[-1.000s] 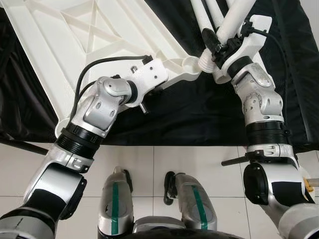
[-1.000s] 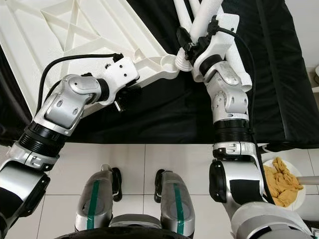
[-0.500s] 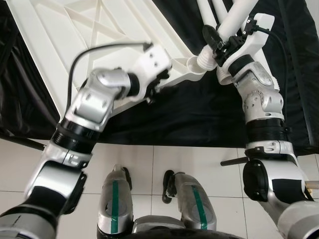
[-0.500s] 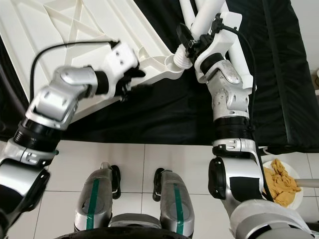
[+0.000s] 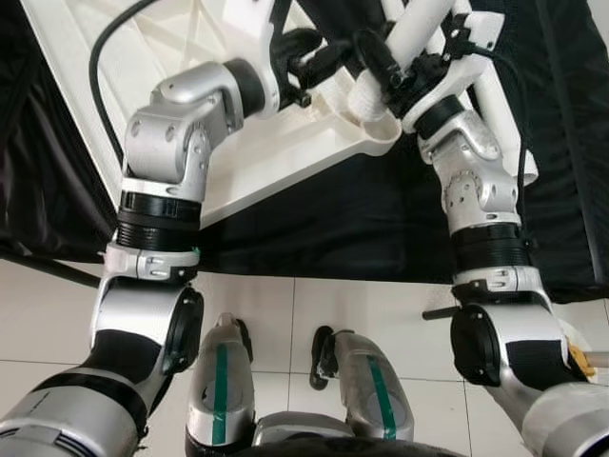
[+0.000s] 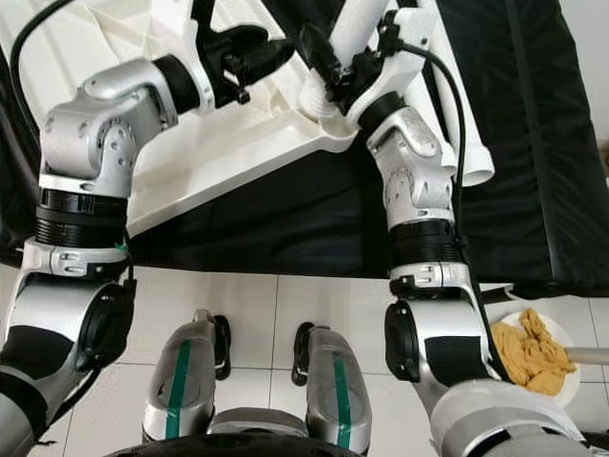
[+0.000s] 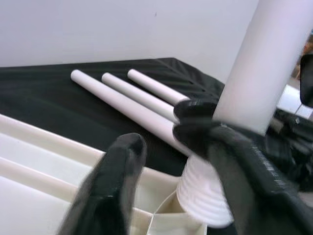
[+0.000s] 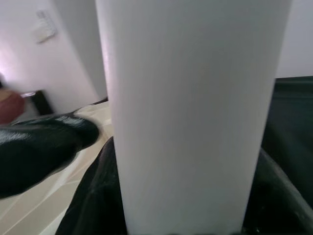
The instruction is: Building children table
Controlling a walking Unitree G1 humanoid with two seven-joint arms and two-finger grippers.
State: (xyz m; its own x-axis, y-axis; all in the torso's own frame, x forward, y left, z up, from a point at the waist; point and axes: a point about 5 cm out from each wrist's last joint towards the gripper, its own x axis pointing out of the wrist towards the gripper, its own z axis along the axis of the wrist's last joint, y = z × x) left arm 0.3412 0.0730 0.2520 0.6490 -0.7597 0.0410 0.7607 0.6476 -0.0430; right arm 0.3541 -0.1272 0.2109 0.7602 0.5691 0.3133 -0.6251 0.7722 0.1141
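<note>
The white children's table top lies underside up on a black cloth. A white table leg stands tilted, its threaded end at the top's corner socket. My right gripper is shut on this leg just above the thread; in the right wrist view the leg sits between its black fingers. My left gripper hovers open over the same corner. In the left wrist view one of its fingers hangs over the table top and the other is against the leg's lower part.
Three spare white legs lie side by side on the black cloth beyond the corner. On the tiled floor to my right stands a white basin with a crumpled yellow cloth. The cloth's front edge runs just ahead of my feet.
My left arm has swung up from the table top's rim to the corner socket, and its gripper now stands open beside the leg. My right gripper has kept the leg.
</note>
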